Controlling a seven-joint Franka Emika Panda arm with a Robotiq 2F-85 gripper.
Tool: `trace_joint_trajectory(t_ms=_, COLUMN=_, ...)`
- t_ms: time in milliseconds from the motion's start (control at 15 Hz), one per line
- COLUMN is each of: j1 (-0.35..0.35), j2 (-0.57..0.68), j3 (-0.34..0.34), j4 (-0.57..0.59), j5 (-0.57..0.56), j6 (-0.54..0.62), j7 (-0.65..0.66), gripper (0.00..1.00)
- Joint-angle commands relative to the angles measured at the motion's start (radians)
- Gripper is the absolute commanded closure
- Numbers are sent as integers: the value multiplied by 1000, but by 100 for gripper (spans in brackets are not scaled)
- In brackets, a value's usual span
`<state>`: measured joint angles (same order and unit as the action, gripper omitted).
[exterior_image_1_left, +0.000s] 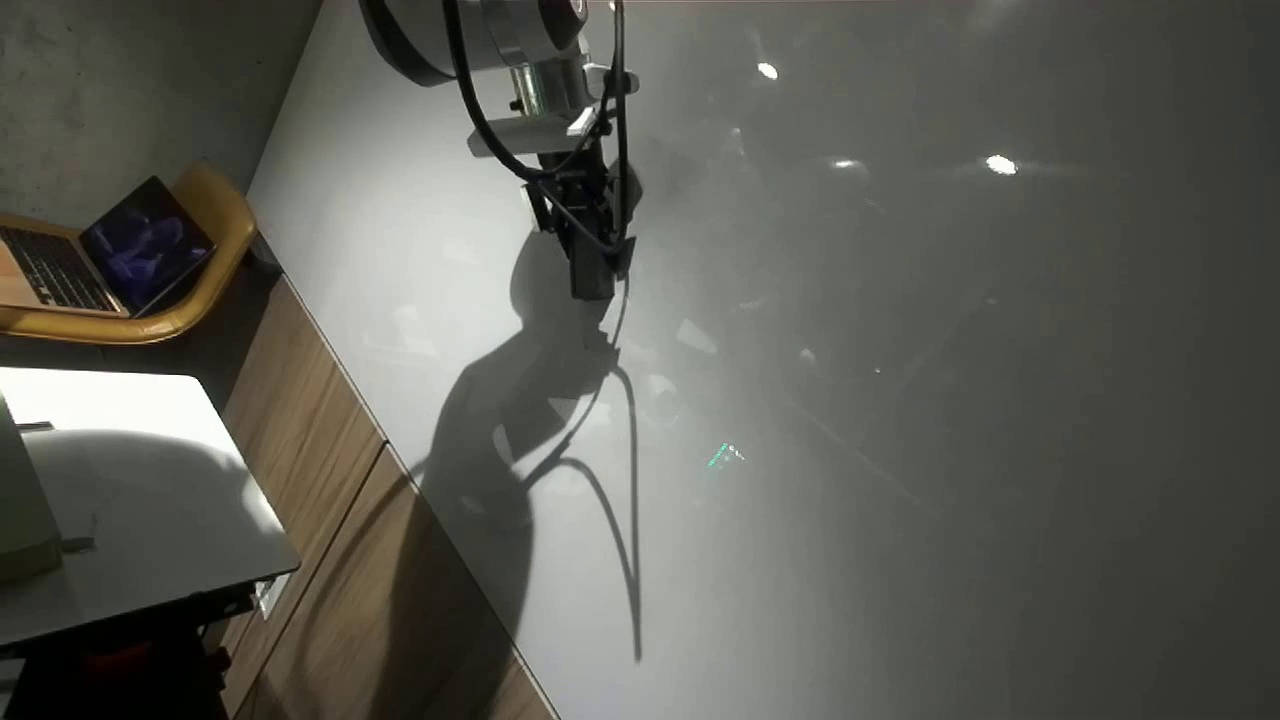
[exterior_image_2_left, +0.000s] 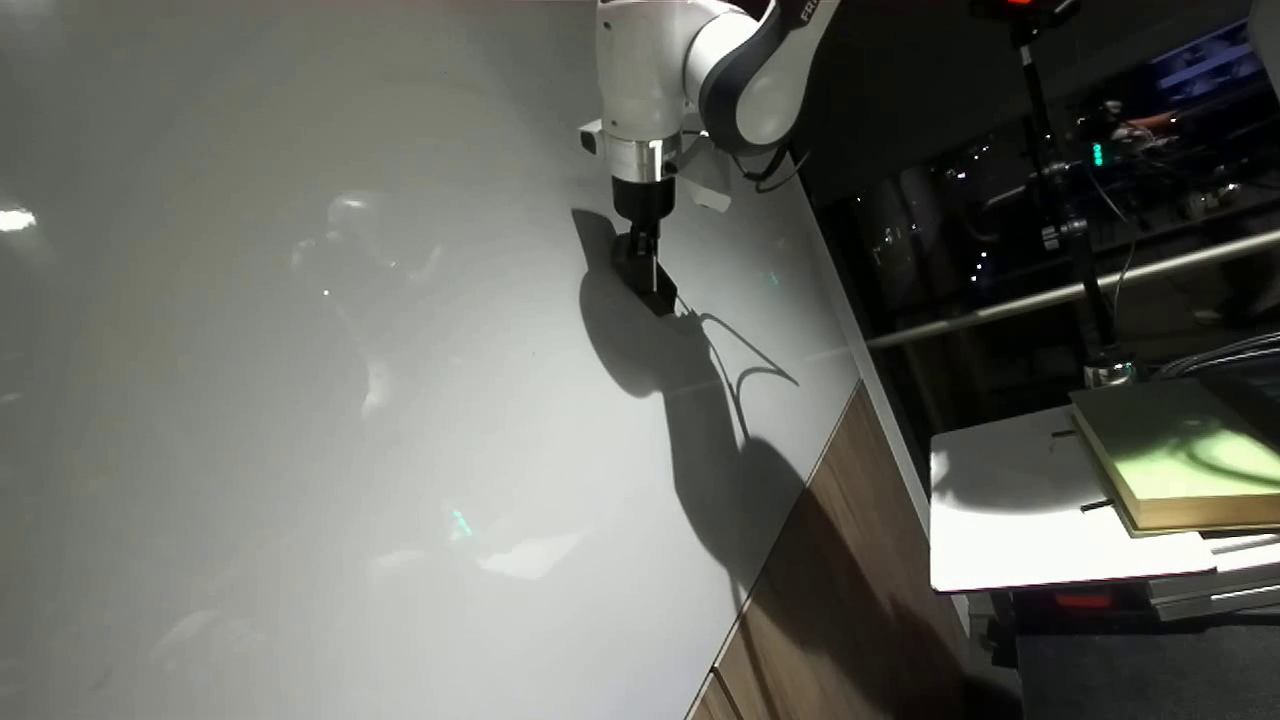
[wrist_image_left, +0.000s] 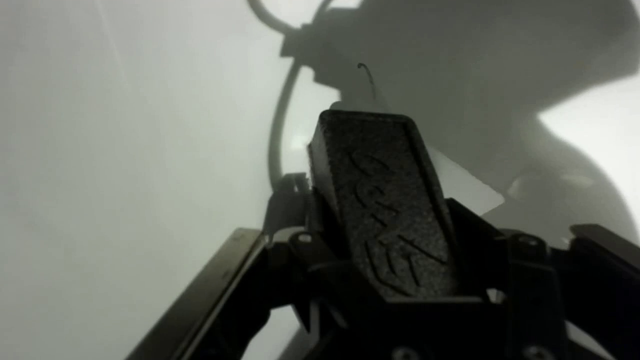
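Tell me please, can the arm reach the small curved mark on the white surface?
Probably yes: in the wrist view, the mark shows just beyond the block gripped by the end effector, with nothing visible between.

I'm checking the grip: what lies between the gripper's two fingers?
What looks like a dark whiteboard eraser, an oblong block. The gripper holds it clamped, as the wrist view shows.
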<state>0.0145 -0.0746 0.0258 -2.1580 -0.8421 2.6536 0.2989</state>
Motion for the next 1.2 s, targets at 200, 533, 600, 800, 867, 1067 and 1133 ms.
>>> trace_joint_trajectory(t_ms=200, j1=-46, j2=77, j3=-55, j4=33, j5=-27, j6=161, j7=-7, gripper=66)
trace_joint_trajectory(t_ms=533, j1=-40, j2=122, j3=-47, j4=62, j5=-17, j6=171, j7=18, gripper=66)
trace_joint_trajectory(t_ms=600, j1=-39, j2=133, j3=-46, j4=67, j5=-21, j6=171, j7=25, gripper=66)
trace_joint_trajectory(t_ms=800, j1=-43, j2=164, j3=-50, j4=71, j5=-22, j6=178, j7=42, gripper=66)
trace_joint_trajectory(t_ms=867, j1=-43, j2=176, j3=-51, j4=73, j5=-21, j6=181, j7=49, gripper=66)
trace_joint_trajectory(t_ms=1067, j1=-46, j2=205, j3=-54, j4=78, j5=-27, j6=174, j7=59, gripper=66)
trace_joint_trajectory(t_ms=1133, j1=-49, j2=210, j3=-56, j4=81, j5=-25, j6=169, j7=55, gripper=66)
